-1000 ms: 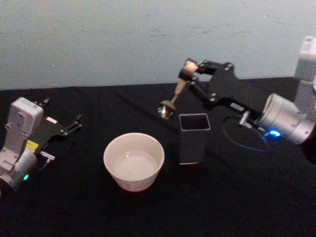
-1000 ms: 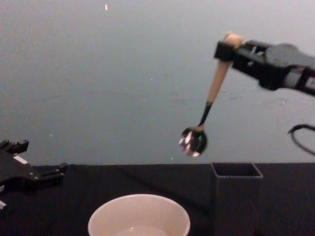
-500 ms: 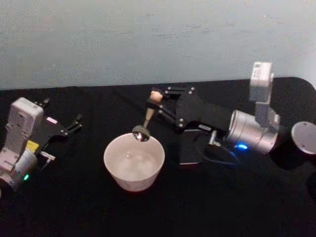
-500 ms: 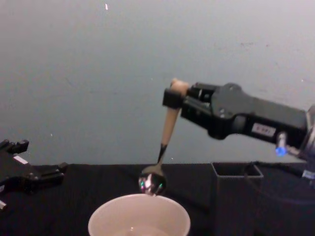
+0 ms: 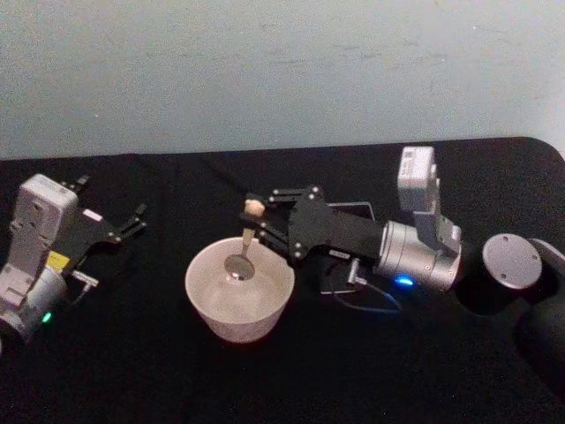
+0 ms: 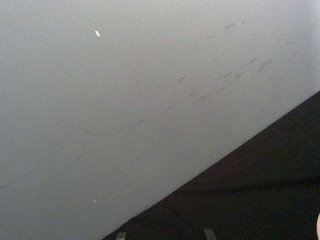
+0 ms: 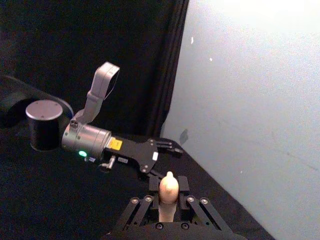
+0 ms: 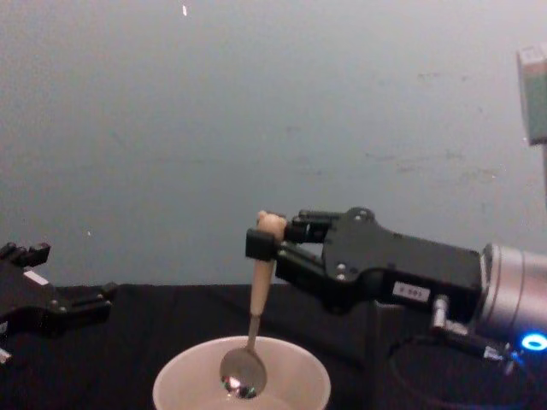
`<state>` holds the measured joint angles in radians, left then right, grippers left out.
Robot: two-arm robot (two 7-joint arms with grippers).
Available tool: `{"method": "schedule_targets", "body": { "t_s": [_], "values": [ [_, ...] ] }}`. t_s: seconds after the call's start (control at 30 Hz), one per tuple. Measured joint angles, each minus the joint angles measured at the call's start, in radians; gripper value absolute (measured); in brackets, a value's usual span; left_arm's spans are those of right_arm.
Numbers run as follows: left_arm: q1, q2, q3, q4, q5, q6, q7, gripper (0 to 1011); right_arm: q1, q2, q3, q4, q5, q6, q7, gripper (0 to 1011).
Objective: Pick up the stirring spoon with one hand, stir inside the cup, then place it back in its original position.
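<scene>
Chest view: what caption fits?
Right gripper holds the stirring spoon, bowl inside the cup; left gripper parked at left.

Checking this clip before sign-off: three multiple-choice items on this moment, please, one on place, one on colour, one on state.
1. Against the cup, the bowl of the stirring spoon is: A beside it; B inside it; C high above it.
2. The cup's colour: A cream-white; B red; C green.
3. The right gripper is: A open; B parked; C shut on the spoon handle.
1 B: the chest view shows it below the rim. 2 A: its wall is pale cream. 3 C: it clamps the handle top. The left gripper is idle.
</scene>
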<state>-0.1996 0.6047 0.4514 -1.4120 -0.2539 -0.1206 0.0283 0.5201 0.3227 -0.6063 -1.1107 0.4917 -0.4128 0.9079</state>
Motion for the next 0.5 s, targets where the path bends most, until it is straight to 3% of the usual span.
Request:
{"method": "schedule_targets", "body": {
  "t_s": [0.5],
  "values": [
    [0.000, 0.000, 0.000, 0.000, 0.000, 0.000, 0.000, 1001, 0.018, -0.028, -0.020, 0.065, -0.050, -0.011, -0.012, 212]
  ]
}}
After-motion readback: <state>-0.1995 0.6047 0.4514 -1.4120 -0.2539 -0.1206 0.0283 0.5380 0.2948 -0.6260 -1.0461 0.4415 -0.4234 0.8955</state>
